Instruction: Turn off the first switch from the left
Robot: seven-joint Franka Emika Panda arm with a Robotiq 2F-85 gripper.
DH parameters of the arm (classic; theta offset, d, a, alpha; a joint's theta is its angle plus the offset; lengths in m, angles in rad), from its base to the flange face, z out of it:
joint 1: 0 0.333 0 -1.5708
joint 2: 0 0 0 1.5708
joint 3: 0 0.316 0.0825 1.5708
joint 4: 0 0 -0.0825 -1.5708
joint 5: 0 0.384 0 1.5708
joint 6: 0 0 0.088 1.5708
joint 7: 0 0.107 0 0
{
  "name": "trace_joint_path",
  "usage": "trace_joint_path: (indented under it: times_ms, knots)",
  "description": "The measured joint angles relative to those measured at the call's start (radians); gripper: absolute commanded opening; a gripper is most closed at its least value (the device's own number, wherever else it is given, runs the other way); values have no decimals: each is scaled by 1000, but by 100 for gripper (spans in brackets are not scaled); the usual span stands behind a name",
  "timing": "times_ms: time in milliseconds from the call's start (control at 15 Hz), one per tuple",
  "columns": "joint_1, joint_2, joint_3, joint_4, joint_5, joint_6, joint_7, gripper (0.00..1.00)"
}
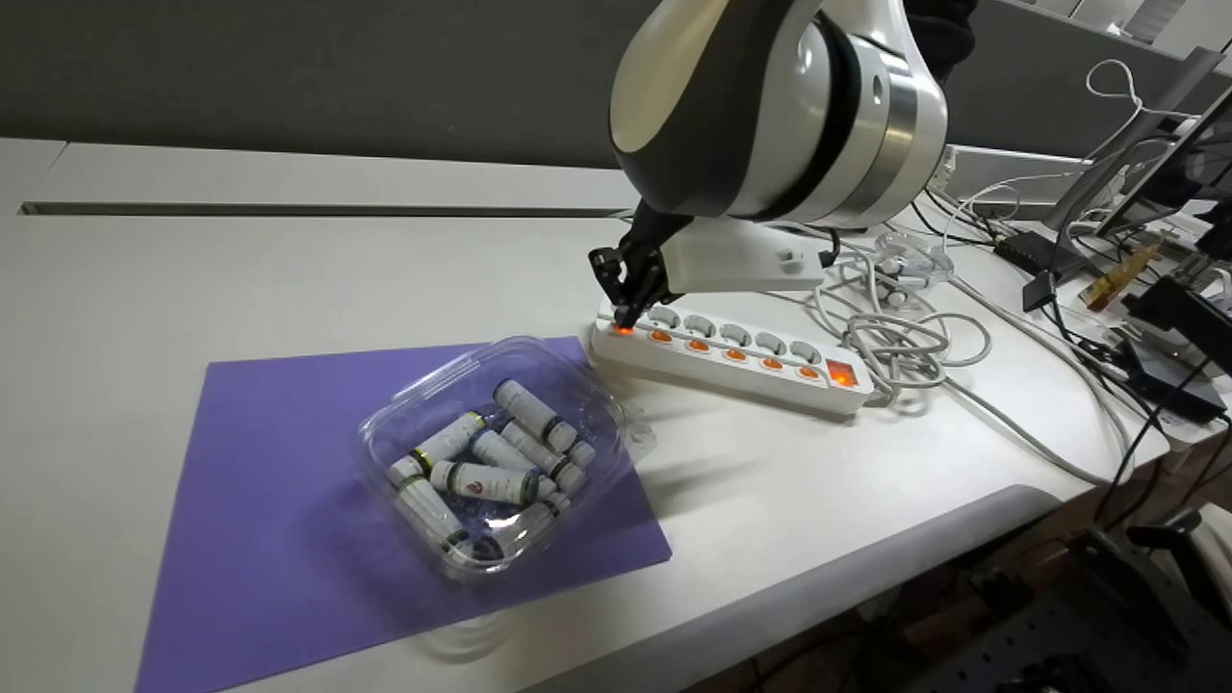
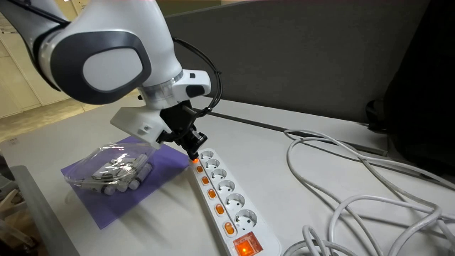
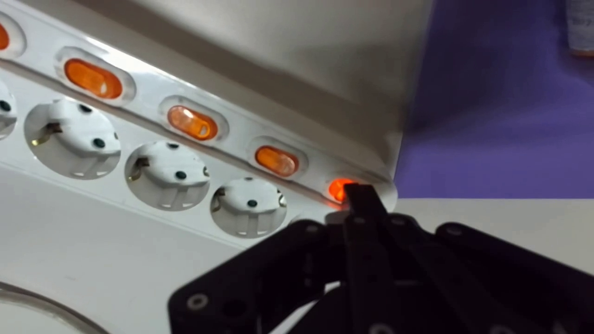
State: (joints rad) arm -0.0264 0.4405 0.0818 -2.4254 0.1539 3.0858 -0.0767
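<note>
The gripper (image 3: pixel 364 197) is standing clenched on nothing, its tip covering, in the wrist view, the outer end of the first switch (image 3: pixel 339 189), which is sitting at the end of the white power strip (image 1: pixel 712 377) nearest the purple sheet (image 1: pixel 279 462). The switch is glowing (so, presumably, it is waiting to go off), while the neighbouring switch (image 3: pixel 277 161) is looking dimmer. Whether the tip is pressing or only just hovering, the views are not settling. The step is probably calling for a short, straight push on the raised end, though which end is standing higher is not showing here. Dragging sideways would be risking a skid, since nothing visible is pinning the strip. A dying glow would be confirming success.
</note>
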Motion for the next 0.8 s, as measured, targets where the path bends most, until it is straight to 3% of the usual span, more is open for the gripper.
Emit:
trace_joint_path:
  times_ms: [400, 800]
  knots:
    - [41, 4, -42, 5, 1, -22, 61, 0]
    - [37, 5, -47, 47, 20, -125, 128, 0]
